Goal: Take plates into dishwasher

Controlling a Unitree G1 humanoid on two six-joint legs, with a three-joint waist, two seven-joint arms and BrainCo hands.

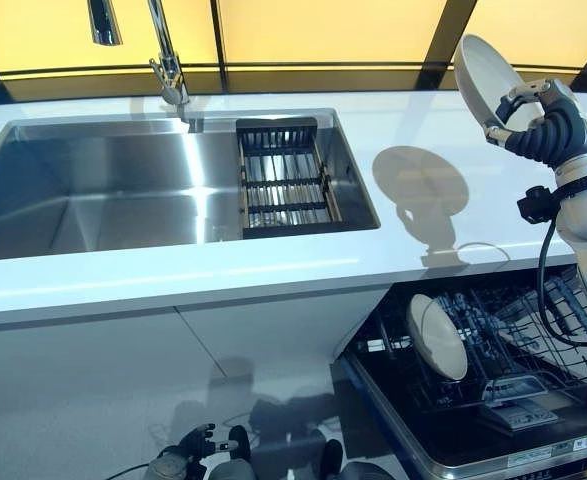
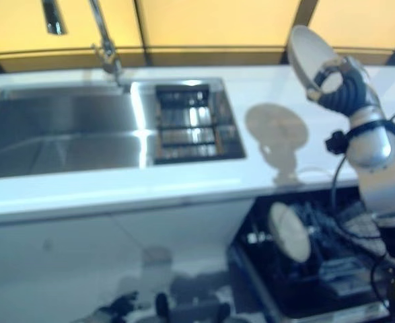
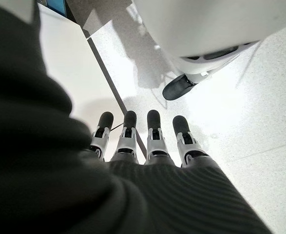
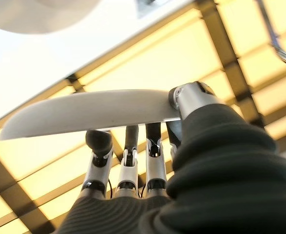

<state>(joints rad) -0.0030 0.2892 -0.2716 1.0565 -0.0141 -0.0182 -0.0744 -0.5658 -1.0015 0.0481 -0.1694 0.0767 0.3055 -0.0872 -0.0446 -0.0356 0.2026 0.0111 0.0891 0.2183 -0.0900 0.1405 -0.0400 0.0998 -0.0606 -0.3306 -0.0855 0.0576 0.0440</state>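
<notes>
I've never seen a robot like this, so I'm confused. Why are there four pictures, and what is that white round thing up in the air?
It is a robot shaped like a person. Two pictures come from cameras in its head, looking down at a white counter with a steel sink. The other two come from cameras on its wrists, so you see its fingers up close. The white round thing is a plate, pinched in the right hand above the counter. Below, the dishwasher stands open with another plate already standing in its rack. The left hand hangs down by the floor, fingers straight, holding nothing.
</notes>
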